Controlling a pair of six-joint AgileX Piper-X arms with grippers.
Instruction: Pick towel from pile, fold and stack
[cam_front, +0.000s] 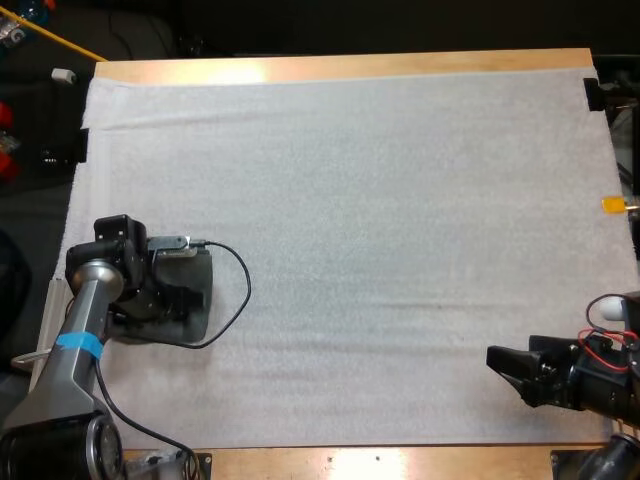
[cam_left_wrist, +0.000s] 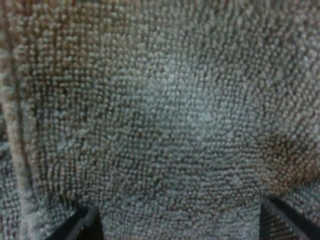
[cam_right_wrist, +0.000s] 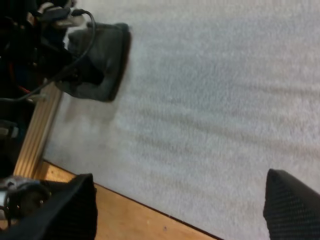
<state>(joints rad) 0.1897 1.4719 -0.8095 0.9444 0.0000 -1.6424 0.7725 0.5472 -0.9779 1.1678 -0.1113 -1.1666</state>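
Observation:
A folded dark grey-green towel lies flat on the white mat near its left edge. My left gripper is right on top of it. In the left wrist view the towel's looped weave is very close, and the two black fingertips stand wide apart, low against the cloth, so the gripper is open. My right gripper hovers over bare mat near the table's front right, open with nothing between its fingers. From there the folded towel shows far off under the left arm.
The white mat covers nearly the whole table. The wooden front edge runs just below my right gripper. A black cable loops off the left arm past the towel's right side.

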